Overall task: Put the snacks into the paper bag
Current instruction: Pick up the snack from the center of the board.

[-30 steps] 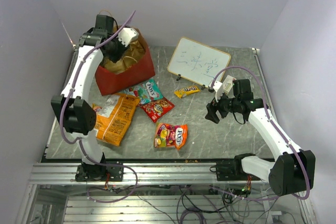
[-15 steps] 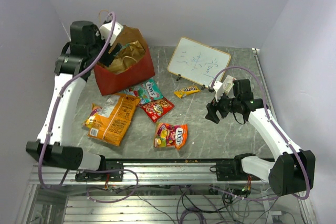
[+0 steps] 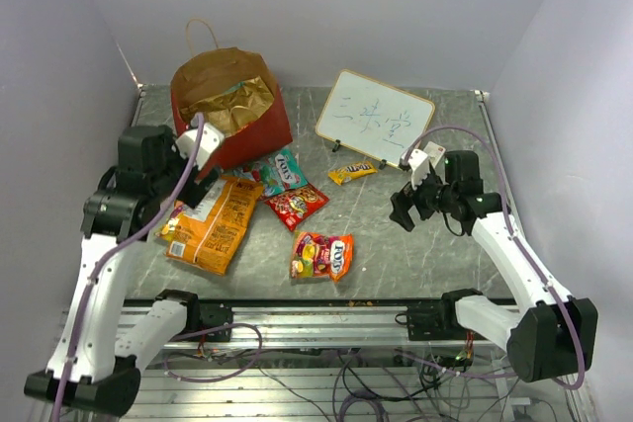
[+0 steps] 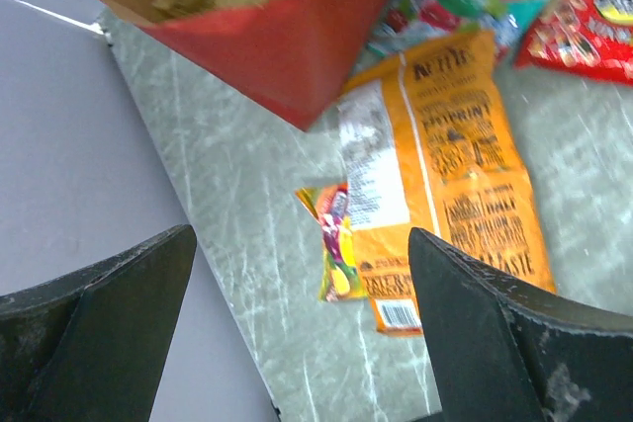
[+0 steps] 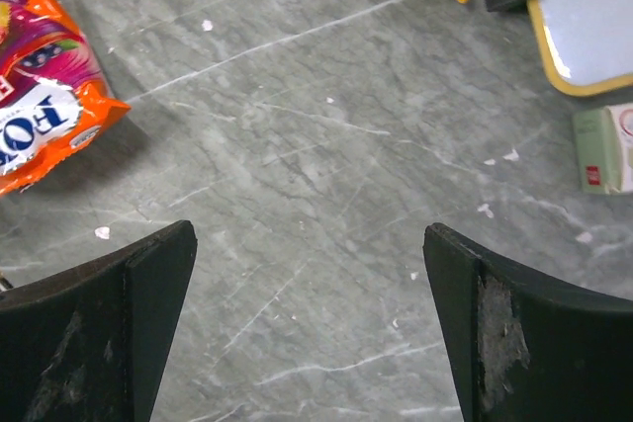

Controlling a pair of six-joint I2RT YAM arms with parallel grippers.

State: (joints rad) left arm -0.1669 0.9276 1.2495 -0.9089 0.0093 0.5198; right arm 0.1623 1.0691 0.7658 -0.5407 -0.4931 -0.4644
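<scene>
Nearest on the grey table (image 3: 425, 269), at the middle, an orange and pink candy packet (image 3: 322, 255) is seen lying flat, apart from both arms. To its right the right gripper (image 3: 401, 212) is held above bare stone. In its wrist view the fingers (image 5: 119, 323) are spread wide with nothing between them.

To the left, an orange chip bag (image 3: 210, 226) is laid flat, and a small bright packet (image 4: 334, 254) is tucked partly under its left edge; the label cannot be read. The left gripper (image 3: 201, 187) is held over the far left corner of this chip bag, just on the near side of the paper bag (image 3: 247, 143). Its fingers (image 4: 109, 323) are spread wide and nothing is pinched.

Farther in, a dark red packet (image 3: 296, 205) is laid just right of the chip bag. A teal packet (image 3: 279, 169) is found behind it, right by the foot of the paper bag. A yellow packet (image 3: 352, 173) is seen further right, just in front of the whiteboard (image 3: 374, 118), which is propped at the far middle-right. A small box (image 5: 603, 150) is seen near the board's corner.

At the far left the paper bag is stood upright with its mouth open, red outside and brown inside. What looks like a crinkled gold packet (image 3: 239, 104) is seen inside it.
</scene>
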